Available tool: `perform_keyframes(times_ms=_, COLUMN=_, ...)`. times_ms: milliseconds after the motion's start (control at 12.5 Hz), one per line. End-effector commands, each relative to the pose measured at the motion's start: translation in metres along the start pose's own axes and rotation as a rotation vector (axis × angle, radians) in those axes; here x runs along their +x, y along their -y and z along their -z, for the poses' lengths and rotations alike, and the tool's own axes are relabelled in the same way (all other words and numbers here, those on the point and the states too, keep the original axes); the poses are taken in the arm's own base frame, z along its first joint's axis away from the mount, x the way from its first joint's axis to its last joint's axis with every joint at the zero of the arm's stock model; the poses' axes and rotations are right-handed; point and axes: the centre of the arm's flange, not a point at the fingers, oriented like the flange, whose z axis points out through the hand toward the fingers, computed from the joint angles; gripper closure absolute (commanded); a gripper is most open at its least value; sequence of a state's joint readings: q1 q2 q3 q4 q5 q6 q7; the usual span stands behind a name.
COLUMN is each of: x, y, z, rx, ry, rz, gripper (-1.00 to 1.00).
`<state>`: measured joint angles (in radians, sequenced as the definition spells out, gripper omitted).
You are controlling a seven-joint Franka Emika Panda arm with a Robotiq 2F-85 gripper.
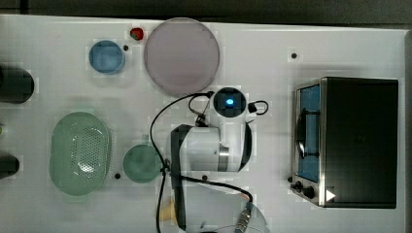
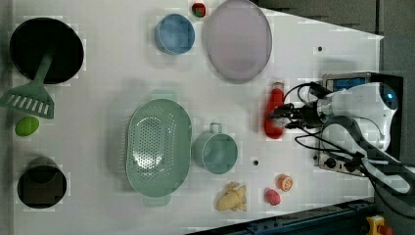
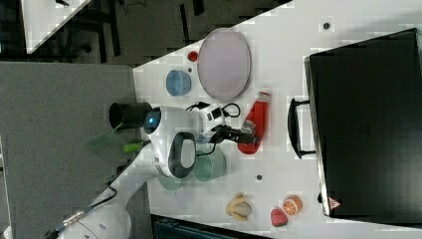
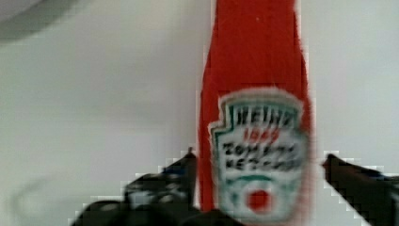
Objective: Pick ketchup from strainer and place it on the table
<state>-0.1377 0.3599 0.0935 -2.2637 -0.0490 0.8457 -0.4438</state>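
Observation:
The ketchup (image 2: pixel 274 110) is a red squeeze bottle with a white shield label. It lies flat on the white table (image 2: pixel 107 73), between the grey plate and the oven, and is also seen as a red bottle (image 3: pixel 256 122). My gripper (image 2: pixel 283 113) straddles its lower body. In the wrist view the ketchup (image 4: pixel 256 94) lies between the fingers of my open gripper (image 4: pixel 259 162), with a gap at one finger. The mint-green strainer (image 2: pixel 134 142) sits well off to the left view's left, with nothing in it; in the top view the strainer (image 1: pixel 60 145) is at the left.
A teal mug (image 2: pixel 215 152) stands beside the strainer. A grey plate (image 2: pixel 238 39), blue bowl (image 2: pixel 174 33) and strawberry (image 2: pixel 198 9) lie at the left view's top. A black oven (image 1: pixel 354 141) is at the top view's right. Toy foods (image 2: pixel 232 197) lie near the front edge.

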Motion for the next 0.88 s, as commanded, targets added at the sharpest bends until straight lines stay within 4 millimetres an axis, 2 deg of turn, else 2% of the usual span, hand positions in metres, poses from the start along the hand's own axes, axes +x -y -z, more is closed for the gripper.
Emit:
perform_keyframes(times_ms=80, x=0.017, y=-0.011, z=0.062, rx=0.031, ry=-0.129, rz=0.002, gripper=-1.00)
perform_keyframes(times_ms=160, x=0.023, y=-0.011, z=0.087, rx=0.042, ry=-0.177, rz=-0.002, gripper=-1.00)
perform_keyframes(times_ms=400, x=0.038, y=-0.012, z=0.179, rx=0.073, ry=-0.304, rz=-0.030, gripper=-1.00)
perform_keyframes(times_ms=560, x=0.043, y=-0.014, z=0.234, rx=0.085, ry=-0.303, rz=-0.143, gripper=-1.00)
perform_keyframes(times_ms=720, x=0.044, y=-0.015, z=0.280, rx=0.093, ry=-0.274, rz=-0.293, gripper=-1.00)
perform_keyframes(times_ms=880, x=0.039, y=-0.015, z=0.321, rx=0.086, ry=-0.240, rz=-0.368, gripper=-1.00)
